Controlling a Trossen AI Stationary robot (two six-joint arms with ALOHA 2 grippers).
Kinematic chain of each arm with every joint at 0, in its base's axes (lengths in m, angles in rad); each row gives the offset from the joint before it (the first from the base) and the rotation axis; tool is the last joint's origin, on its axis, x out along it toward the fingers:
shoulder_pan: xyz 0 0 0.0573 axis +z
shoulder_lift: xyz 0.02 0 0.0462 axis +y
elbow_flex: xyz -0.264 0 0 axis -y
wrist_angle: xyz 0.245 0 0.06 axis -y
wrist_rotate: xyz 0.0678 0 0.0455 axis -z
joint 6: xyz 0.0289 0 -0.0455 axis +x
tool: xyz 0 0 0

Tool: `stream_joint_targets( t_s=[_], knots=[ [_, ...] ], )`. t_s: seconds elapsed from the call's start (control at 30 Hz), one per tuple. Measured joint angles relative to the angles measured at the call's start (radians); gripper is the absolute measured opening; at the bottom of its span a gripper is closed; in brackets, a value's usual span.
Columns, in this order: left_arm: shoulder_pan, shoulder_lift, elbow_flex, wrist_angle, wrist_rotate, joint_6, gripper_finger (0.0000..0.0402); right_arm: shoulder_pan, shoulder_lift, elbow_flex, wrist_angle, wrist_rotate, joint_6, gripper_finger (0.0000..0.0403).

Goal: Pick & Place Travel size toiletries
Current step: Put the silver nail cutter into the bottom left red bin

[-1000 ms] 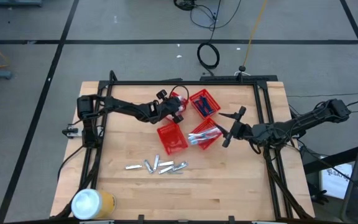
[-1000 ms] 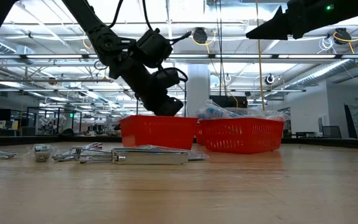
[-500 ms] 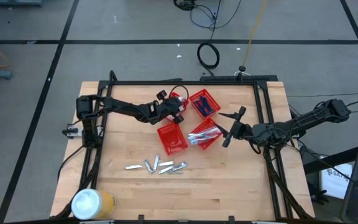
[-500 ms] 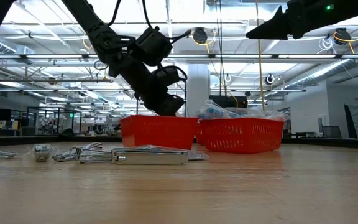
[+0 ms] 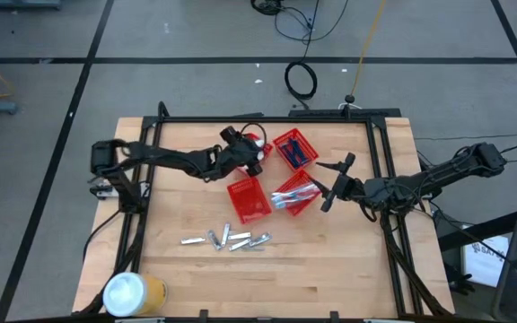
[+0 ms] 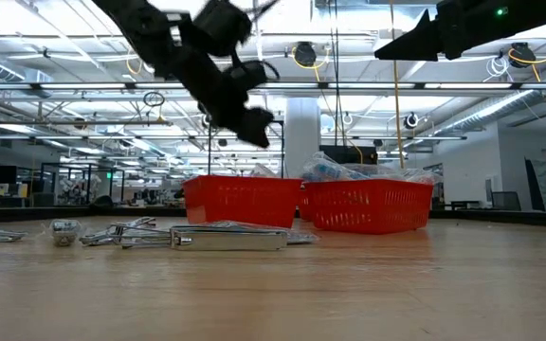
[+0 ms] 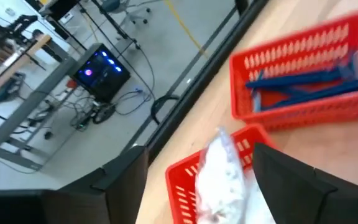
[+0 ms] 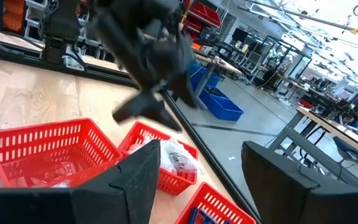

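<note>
Three red baskets are stocked: razors (image 5: 300, 154), sachets (image 7: 224, 168) and more. Your silvery tubes (image 5: 227, 239) lie loose on the table (image 5: 330, 269), so that's what's left. Left gripper (image 5: 257, 161) hovers above the sachets, fingers spread, empty; right gripper (image 5: 333, 184) waits, spread

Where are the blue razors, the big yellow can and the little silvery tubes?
Dark blue razors (image 7: 303, 81): left wrist view, handles in the basket.
Large yellow can (image 5: 153, 289): high view, yellow side.
Small silvery-white tubes (image 5: 227, 239): high view, middle of the row.
</note>
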Motion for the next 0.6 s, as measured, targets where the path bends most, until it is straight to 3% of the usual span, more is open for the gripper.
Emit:
stream_joint_targets(
  t_s=[0.17,0.37,0.47,0.6],
  knots=[
    [-0.08,-0.183,0.001,-0.205,0.051,-0.128,0.0291,0.0,0.0,0.0,0.0,0.0,0.002,0.0212],
    [-0.214,-0.39,0.002,-0.533,0.329,-0.367,0.0276,0.0,0.0,0.0,-0.001,0.0,0.003,0.0212],
    [-0.293,-0.431,0.002,-0.704,0.474,-0.511,0.0266,0.0,0.0,0.0,-0.002,0.0,0.002,0.0212],
    [-0.435,-0.424,0.002,-0.93,0.527,-0.725,0.0255,0.0,0.0,0.0,-0.007,0.0,0.001,0.0212]
  ],
)
